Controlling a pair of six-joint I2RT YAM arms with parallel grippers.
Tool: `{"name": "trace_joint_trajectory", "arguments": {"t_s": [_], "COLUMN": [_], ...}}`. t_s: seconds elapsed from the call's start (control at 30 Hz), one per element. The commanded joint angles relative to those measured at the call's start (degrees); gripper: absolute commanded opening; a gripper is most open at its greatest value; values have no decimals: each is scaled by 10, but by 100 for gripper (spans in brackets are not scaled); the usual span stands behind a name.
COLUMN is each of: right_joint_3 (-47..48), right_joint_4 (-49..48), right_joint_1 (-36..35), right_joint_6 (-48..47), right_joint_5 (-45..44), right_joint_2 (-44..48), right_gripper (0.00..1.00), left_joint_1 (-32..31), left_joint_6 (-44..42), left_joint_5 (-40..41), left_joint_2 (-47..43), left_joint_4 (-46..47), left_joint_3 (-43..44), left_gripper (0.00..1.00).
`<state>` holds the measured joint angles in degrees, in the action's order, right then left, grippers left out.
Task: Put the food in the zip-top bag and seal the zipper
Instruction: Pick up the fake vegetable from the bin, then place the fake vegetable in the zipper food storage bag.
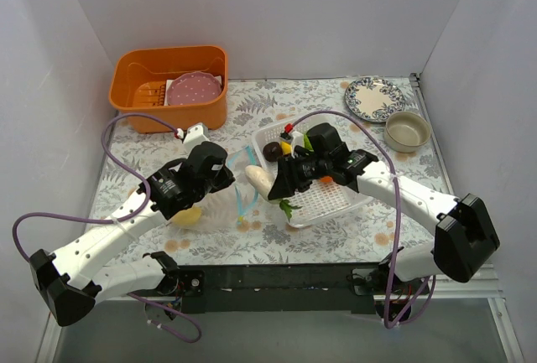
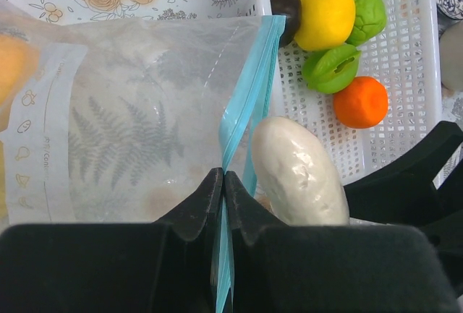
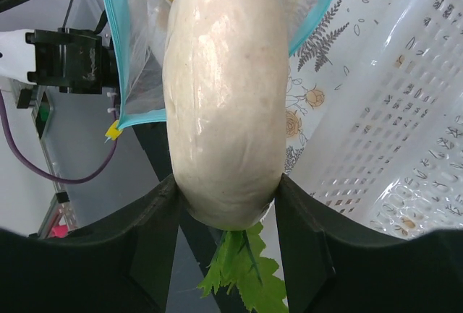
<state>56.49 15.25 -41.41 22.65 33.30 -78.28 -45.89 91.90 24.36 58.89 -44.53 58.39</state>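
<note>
The clear crinkly plastic zip-top bag (image 1: 221, 205), centre-left overhead, is pinched at its thin teal-blue zipper strip (image 2: 246, 89) by the closed left gripper (image 2: 223, 183). The white oblong toy vegetable (image 3: 224, 89) is clamped in the right gripper (image 3: 226, 194) at the mouth. Filling is judged underway; insertion, then release, is required.

Seven toy food pieces (image 2: 329, 15) show, plus one zip-top bag (image 2: 145, 132), one white basket (image 1: 336, 201), one orange tub (image 1: 168, 116), two plates (image 1: 374, 97) and one bowl (image 1: 407, 131)
</note>
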Motion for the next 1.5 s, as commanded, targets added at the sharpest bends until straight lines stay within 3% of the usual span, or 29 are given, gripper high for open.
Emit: {"name": "trace_joint_trajectory", "arguments": {"t_s": [0.0,0.23,0.43,0.9,1.1,1.33,1.47], "right_joint_3": [46,103,184,208,219,209,210], "right_joint_4": [-16,-18,42,-34,1,4,0], "right_joint_1": [-16,-32,-39,-43,-45,-46,-46], "right_joint_6": [27,61,71,167,151,144,139], "right_joint_5": [12,8,-2,12,-9,-6,-10], "right_joint_2": [-25,-94,-167,-211,-212,-202,-198], "right_gripper": [27,27,21,26,32,55,60], "left_joint_1": [-1,-1,-1,-1,-1,-1,-1], "left_joint_6": [-5,-11,-9,-8,-8,-9,-8], "left_joint_5": [-11,-30,-39,-45,-49,-51,-52], "left_joint_2": [-5,-1,-4,-13,-12,-7,-9], "left_joint_4": [10,20,23,27,30,33,33], "left_joint_3": [-7,-19,-30,-31,-30,-28,-27], "left_gripper": [4,4,3,3,3,3,3]}}
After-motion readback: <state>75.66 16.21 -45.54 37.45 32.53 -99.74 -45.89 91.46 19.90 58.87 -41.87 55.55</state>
